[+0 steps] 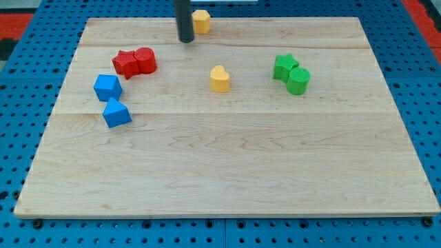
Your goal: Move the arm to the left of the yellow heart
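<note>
The yellow heart (220, 78) lies on the wooden board (227, 165), a little above its middle. My tip (186, 40) is near the view's top, up and to the left of the heart, well apart from it. A second yellow block (201, 21) sits at the board's top edge, just to the right of my rod.
Two red blocks (135, 63) touch each other at the upper left. Two blue blocks (107, 87) (116, 113) lie below them at the left. Two green blocks (285, 67) (299, 80) touch at the upper right. A blue perforated surface surrounds the board.
</note>
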Controlling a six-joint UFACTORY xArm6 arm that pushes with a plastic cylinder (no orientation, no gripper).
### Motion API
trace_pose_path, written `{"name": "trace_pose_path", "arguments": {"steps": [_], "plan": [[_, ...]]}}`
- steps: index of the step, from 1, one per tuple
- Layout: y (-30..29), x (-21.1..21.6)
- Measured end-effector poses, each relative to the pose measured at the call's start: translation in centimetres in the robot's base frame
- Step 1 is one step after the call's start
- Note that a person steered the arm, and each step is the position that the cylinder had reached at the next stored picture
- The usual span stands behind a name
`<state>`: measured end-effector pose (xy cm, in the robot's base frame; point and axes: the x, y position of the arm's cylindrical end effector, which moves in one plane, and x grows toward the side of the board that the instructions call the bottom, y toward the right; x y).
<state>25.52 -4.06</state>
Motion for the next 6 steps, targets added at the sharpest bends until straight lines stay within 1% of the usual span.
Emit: {"name": "trace_pose_path", "arguments": {"steps": [1, 2, 3, 4, 5, 6], "plan": [[8.4, 4.0], [12.0, 10.7], [9.4, 16.6], [1.8, 14.3], [-0.2, 9.3], [0.8, 12.2]]}}
